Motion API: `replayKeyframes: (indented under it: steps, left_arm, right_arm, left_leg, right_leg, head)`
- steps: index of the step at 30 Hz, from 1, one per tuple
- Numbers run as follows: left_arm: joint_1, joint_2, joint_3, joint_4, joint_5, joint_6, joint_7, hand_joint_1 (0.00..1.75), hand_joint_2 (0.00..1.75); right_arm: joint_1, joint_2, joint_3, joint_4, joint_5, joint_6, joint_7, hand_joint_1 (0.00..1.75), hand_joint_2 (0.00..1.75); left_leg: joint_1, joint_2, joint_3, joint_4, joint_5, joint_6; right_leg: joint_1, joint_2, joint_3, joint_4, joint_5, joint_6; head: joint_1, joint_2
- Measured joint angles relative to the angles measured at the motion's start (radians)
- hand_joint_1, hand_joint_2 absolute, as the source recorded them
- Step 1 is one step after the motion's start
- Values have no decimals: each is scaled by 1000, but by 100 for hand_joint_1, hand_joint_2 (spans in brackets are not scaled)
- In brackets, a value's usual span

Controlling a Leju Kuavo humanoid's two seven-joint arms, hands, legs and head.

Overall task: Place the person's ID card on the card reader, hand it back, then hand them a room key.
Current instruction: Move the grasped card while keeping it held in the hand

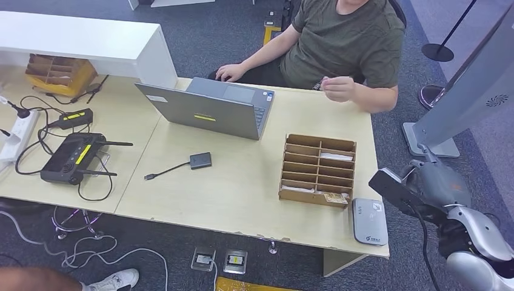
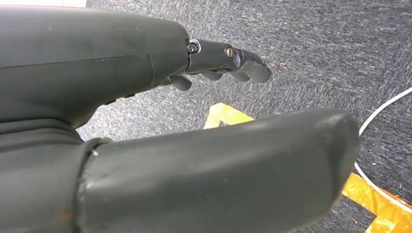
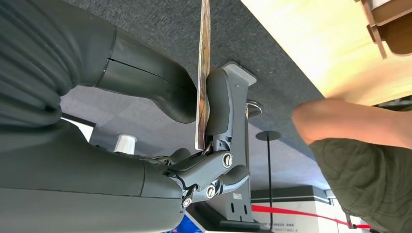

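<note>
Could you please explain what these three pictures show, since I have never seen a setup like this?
This is a two-armed humanoid robot at a desk. One picture comes from its head, looking down; the other two come from cameras at its wrists, so they look turned.

A person sits across the desk by a laptop. Also on it are a wooden card box, a grey card reader, a small adapter and a black controller.

The right hand pinches a thin card, seen edge-on. The left hand holds nothing and hangs over the carpet.
</note>
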Motion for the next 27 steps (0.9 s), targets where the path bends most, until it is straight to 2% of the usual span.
replayKeyframes:
  steps: [7,12,27]
  left_arm:
    - [0,0,-1,0,6,0,0,0,0]
    - [0,-3,-1,0,11,0,0,0,0]
    - [0,-4,-1,0,29,1,0,0,0]
  right_arm:
    - [0,12,8,0,-15,-6,-7,175,175]
    - [9,36,39,11,-32,-46,-20,175,175]
    - [44,103,125,191,-112,-130,-75,175,175]
  left_leg:
    - [0,0,0,0,0,0]
    - [0,0,0,0,0,0]
    - [0,0,0,0,0,0]
  right_leg:
    - [0,0,0,0,0,0]
    - [0,0,0,0,0,0]
    - [0,0,0,0,0,0]
  head:
    - [0,0]
    - [0,0]
    - [0,0]
